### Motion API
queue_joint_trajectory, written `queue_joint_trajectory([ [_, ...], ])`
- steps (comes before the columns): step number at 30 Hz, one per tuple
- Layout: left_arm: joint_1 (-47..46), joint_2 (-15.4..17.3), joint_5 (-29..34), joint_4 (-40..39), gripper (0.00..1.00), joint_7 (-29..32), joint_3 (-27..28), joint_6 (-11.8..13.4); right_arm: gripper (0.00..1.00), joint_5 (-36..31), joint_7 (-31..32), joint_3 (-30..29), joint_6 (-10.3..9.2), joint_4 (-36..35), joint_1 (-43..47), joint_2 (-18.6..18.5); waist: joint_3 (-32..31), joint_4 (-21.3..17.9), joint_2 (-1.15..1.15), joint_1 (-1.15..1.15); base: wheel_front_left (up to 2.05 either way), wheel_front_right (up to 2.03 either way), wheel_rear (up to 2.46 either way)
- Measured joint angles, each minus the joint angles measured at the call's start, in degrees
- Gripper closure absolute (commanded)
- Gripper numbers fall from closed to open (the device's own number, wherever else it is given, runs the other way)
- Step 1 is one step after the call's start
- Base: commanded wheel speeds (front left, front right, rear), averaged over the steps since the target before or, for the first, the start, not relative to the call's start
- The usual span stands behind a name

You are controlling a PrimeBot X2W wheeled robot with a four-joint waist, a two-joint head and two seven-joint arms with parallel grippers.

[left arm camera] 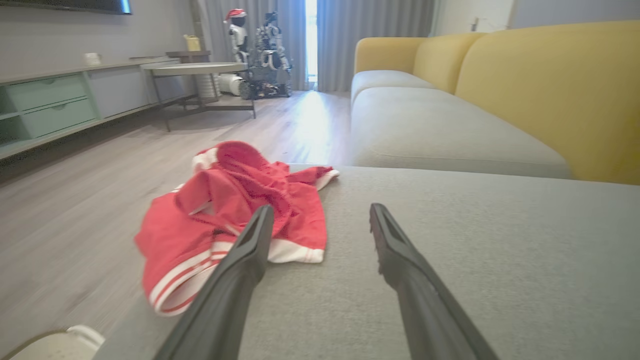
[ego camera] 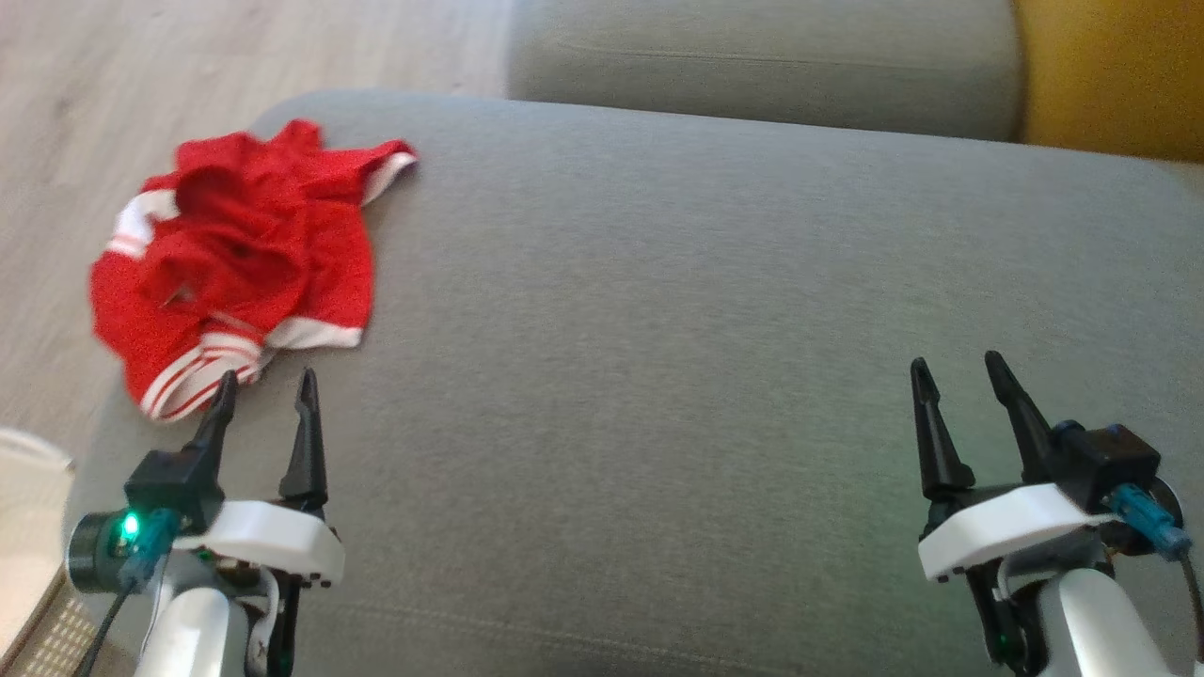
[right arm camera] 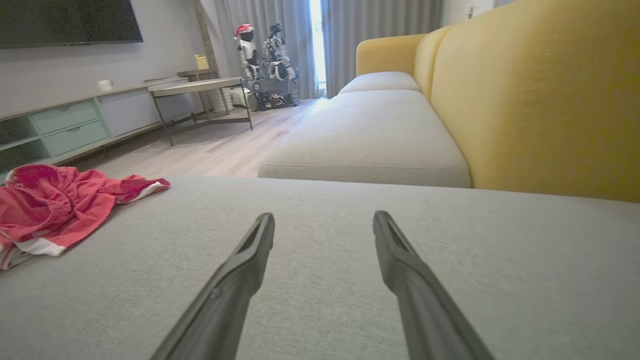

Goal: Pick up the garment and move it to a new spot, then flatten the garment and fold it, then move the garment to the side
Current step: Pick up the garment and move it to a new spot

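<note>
Empty, wide-open jaws on left gripper [ego camera: 268, 376] and right gripper [ego camera: 956, 359].
Pickup pending: close your left on the red garment [ego camera: 245, 244].

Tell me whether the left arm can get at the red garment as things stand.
Probably yes. The left gripper is open, its fingers right at the striped hem of the red garment, with nothing lying on the grey sofa cushion between them.
</note>
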Motion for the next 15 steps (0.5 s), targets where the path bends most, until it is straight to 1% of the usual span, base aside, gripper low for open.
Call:
queue_joint_trajectory([
  [1,0.0,0.0,0.0,0.0,0.00,0.0,0.0,0.0,0.00,0.0,0.0,0.0,0.00,0.0,0.0,0.0,0.0,0.0,0.00,0.00,0.00,0.00,0.00],
  [10,0.2,0.1,-0.1,-0.3,0.00,0.0,2.0,0.6,0.00,-0.9,0.1,1.8,0.00,-0.9,-0.3,0.1,0.3,8.0,0.00,0.00,0.00,0.00,0.00],
  [15,0.7,0.0,-0.1,-0.4,0.00,0.0,2.9,0.6,0.00,-1.3,0.3,2.8,0.00,-1.4,-1.3,0.5,0.3,10.7,0.00,0.00,0.00,0.00,0.00],
])
